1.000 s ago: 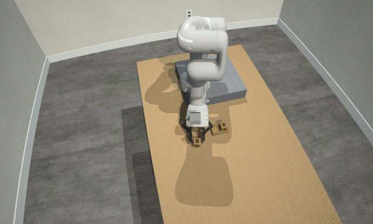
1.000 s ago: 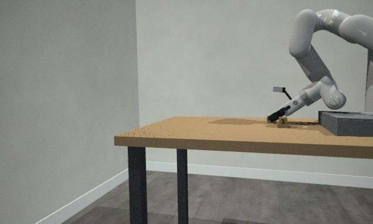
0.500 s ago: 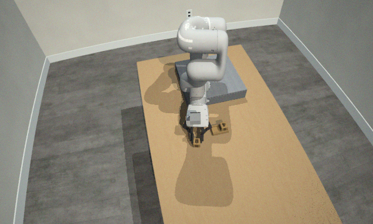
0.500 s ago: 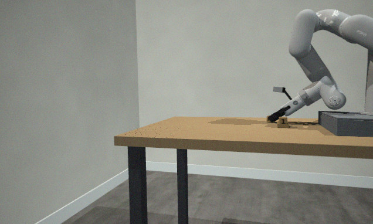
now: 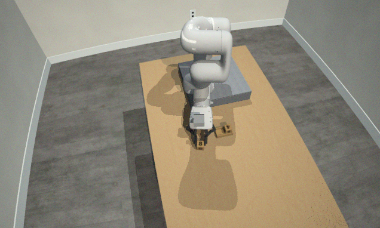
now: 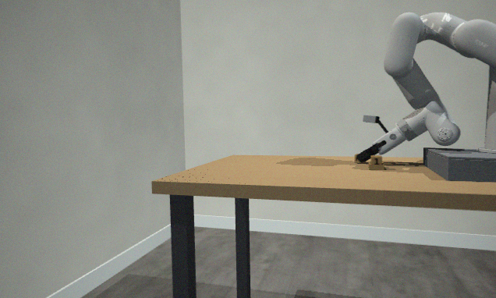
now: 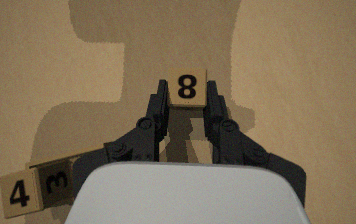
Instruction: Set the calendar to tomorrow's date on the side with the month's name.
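Observation:
A wooden cube [image 5: 200, 144] [image 6: 356, 157] [image 7: 187, 92] sits on the table away from the tray, with an 8 facing up in the wrist view. My gripper [image 5: 200, 142] [image 6: 359, 159] [image 7: 186, 92] reaches down at a slant and is shut on this cube, one finger against each side. The wooden tray [image 5: 220, 132] [image 6: 377, 167] rests on the table beside the gripper. A second cube [image 5: 227, 128] [image 6: 376, 161] [image 7: 20, 195] stands at one end of the tray. It shows a 1 in the exterior view, and a 4 and a shaded 3 in the wrist view.
The grey base block [image 5: 239, 89] [image 6: 468, 168] stands behind the gripper and tray. The table's long edge [image 5: 152, 153] runs to the left of the held cube in the top view. The gripper's finger linkage is close to the tray's near end.

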Motion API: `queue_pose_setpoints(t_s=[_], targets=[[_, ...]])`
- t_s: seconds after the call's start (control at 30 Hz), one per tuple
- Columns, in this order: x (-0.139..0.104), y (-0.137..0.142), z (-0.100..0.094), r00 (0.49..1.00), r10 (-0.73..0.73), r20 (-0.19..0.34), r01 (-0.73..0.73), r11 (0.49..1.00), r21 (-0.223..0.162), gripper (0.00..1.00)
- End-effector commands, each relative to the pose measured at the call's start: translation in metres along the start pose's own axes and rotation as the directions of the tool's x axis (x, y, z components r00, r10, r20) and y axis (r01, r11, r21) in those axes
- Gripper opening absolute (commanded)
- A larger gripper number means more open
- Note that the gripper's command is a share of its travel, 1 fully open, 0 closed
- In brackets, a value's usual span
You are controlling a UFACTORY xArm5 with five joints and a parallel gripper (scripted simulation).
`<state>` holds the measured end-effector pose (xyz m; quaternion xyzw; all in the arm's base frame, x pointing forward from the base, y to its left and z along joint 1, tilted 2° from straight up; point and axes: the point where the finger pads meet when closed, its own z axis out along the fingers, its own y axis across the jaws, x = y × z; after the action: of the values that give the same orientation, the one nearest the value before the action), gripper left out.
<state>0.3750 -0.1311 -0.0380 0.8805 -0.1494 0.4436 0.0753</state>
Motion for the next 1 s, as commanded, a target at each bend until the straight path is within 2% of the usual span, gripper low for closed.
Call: queue_pose_setpoints(t_s=[0.0, 0.53, 0.97], targets=[[0.001, 0.000, 0.000, 1.000, 0.000, -0.002, 0.000, 1.000, 0.000, 0.29], [0.003, 0.001, -0.002, 1.000, 0.001, -0.001, -0.001, 1.000, -0.001, 0.29], [0.038, 0.000, -0.026, 1.000, 0.000, -0.002, 0.000, 1.000, 0.000, 0.29]])
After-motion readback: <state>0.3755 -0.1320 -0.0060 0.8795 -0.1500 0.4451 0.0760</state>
